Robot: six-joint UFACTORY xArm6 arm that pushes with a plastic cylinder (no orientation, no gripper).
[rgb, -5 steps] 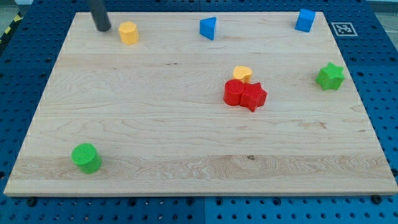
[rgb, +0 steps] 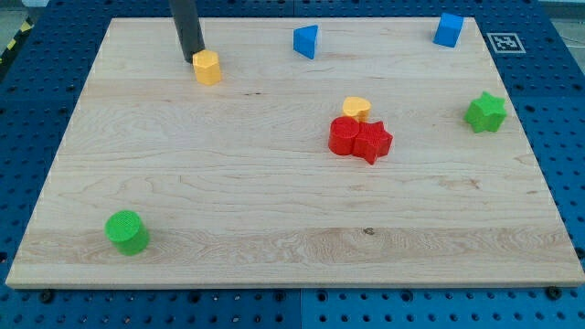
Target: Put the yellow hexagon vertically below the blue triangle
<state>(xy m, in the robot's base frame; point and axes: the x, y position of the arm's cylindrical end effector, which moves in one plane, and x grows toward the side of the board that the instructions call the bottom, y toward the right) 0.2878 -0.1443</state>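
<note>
blue cube (rgb: 448, 29), green star (rgb: 485, 111), green cylinder (rgb: 126, 231)

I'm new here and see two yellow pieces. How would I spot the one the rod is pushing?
Look along the wooden board's top edge, toward the view's left. Beside my tip sits the yellow hexagon, alone; the other yellow block sits mid-board against the red blocks.

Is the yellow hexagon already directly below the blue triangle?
No, the yellow hexagon lies far toward the view's left of the blue triangle, with my tip beside it.

No readable text anywhere (only a fiducial marker (rgb: 505, 42), top right).
</note>
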